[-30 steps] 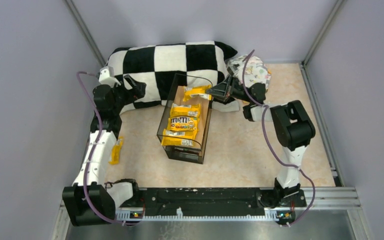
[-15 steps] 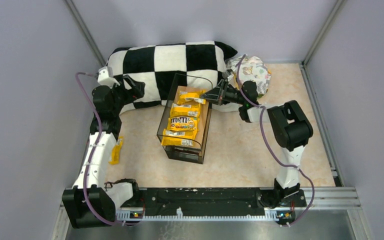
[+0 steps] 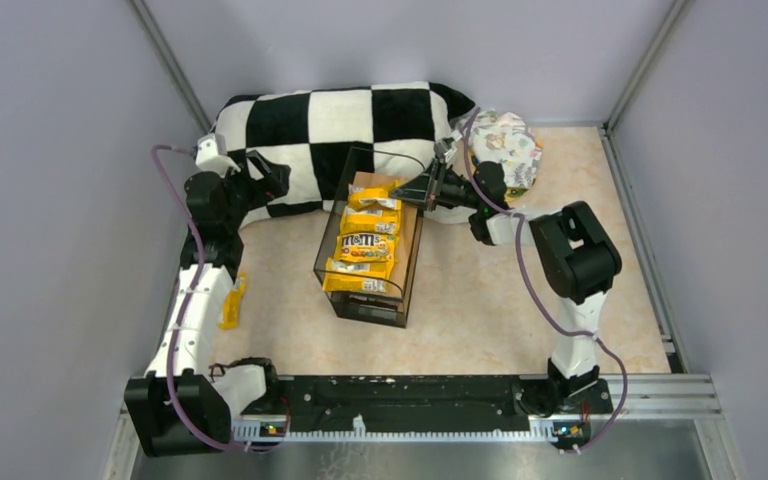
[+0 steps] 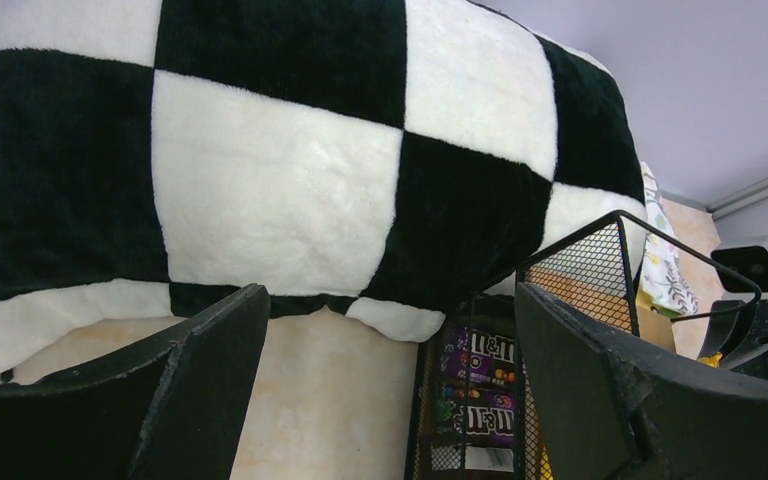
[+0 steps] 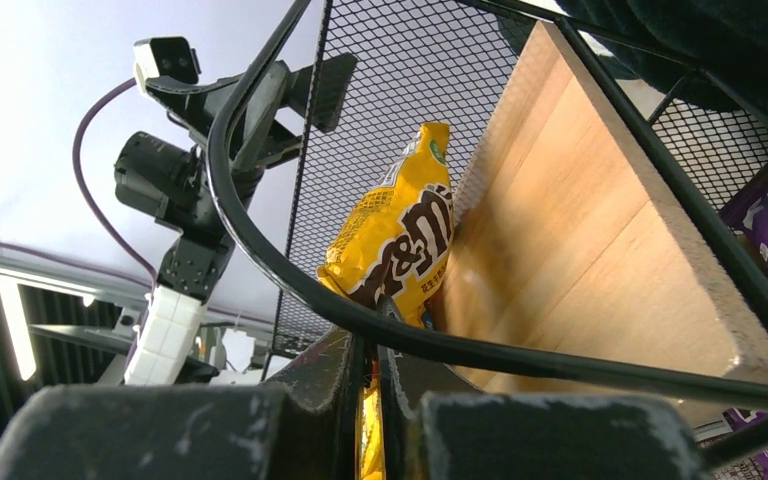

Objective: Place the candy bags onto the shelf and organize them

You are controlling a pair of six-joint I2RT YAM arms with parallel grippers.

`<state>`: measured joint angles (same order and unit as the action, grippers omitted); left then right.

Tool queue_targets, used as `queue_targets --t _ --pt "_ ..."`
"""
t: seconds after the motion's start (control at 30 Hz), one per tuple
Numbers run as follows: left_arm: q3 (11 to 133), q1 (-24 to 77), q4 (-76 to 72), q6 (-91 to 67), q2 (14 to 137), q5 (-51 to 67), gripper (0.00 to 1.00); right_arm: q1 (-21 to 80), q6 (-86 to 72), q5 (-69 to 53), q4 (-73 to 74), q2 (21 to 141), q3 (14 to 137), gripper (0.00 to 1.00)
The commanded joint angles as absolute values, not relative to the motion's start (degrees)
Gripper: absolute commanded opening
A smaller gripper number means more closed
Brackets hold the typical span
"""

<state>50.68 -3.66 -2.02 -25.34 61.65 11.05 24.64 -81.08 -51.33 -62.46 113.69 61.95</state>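
Observation:
The shelf [image 3: 412, 258] is a black wire rack with a wooden top board [image 5: 580, 220] in the middle of the table. Several yellow candy bags [image 3: 365, 248] lie in a row on the board. My right gripper [image 3: 407, 192] is shut on one yellow candy bag [image 5: 400, 225] and holds it over the board's far end, just inside the wire rim [image 5: 260, 250]. Purple candy bags [image 4: 480, 390] lie on the lower level. One more yellow bag [image 3: 230, 301] lies on the table at the left. My left gripper [image 3: 278, 172] is open and empty, up by the pillow.
A big black-and-white checkered pillow [image 3: 310, 125] lies behind the shelf. A white printed cloth [image 3: 505, 145] sits at the back right, behind my right arm. Grey walls close in the table on three sides.
My right gripper has moved left with the yellow bag, from beside the shelf's far right corner to over the board's far end. The left arm has barely moved.

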Motion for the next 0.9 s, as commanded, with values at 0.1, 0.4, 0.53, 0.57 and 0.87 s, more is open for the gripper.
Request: queue_targets --t 0.1,0.4,0.53,0.57,0.87 --pt "50.1 -3.6 -5.6 -25.3 61.3 11.4 0.98 25.0 -76.5 -49.9 -60.1 113.4 63.8 0.09" --pt "49.9 -3.6 -5.7 -25.3 61.3 11.3 0.98 24.9 -72.4 -49.4 -55.1 112.0 64.1 0.23" --pt "50.1 -3.6 -5.7 -25.2 61.5 11.3 0.98 24.9 -67.2 -47.8 -48.1 109.6 64.4 0.32" --pt "50.0 -3.6 -5.7 -25.2 61.6 11.4 0.98 24.9 -65.4 -47.2 -45.7 108.7 64.4 0.34" --pt "50.0 -3.6 -5.6 -24.8 62.0 11.3 0.98 24.3 -47.5 -39.8 -22.1 99.9 66.8 0.54"
